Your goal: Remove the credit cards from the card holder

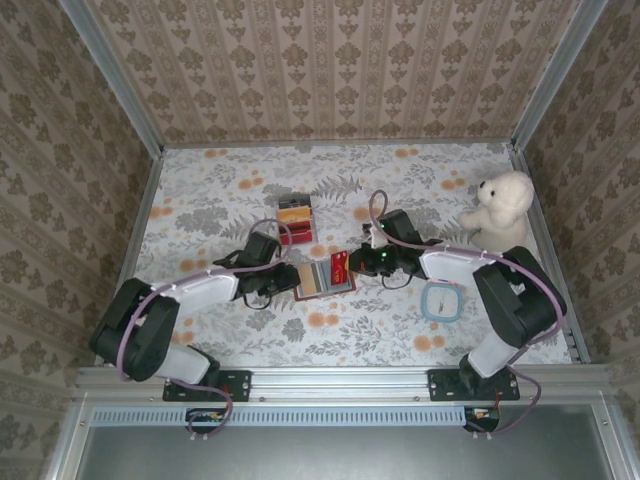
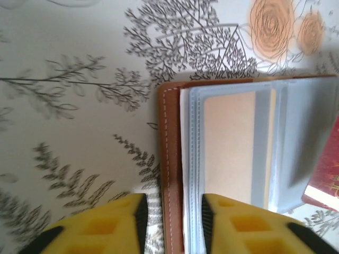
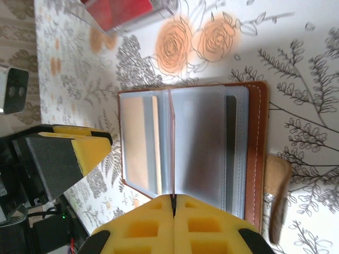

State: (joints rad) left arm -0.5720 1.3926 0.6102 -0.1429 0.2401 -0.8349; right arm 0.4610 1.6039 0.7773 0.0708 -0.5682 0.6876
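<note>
Leather card holder [image 1: 315, 282], a brown bifold with bluish-grey sleeves, lies open at the middle of your flower-printed white tablecloth [image 1: 210, 195], shut in by beige patterned wallpaper [image 1: 330, 70]. Your right gripper [image 3: 174, 203] is clenched on a thin red card [image 2: 324, 177] over the holder's right half. Your left gripper [image 2: 174, 214] is parted, straddling the stitched edge. Gold print on the card is too blurred to read.

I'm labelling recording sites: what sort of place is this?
Probably a robot test cell dressed up as a home, not a real room: patterned wallpaper panels set in a metal frame, a floral tablecloth, and a teddy bear as a prop.
</note>
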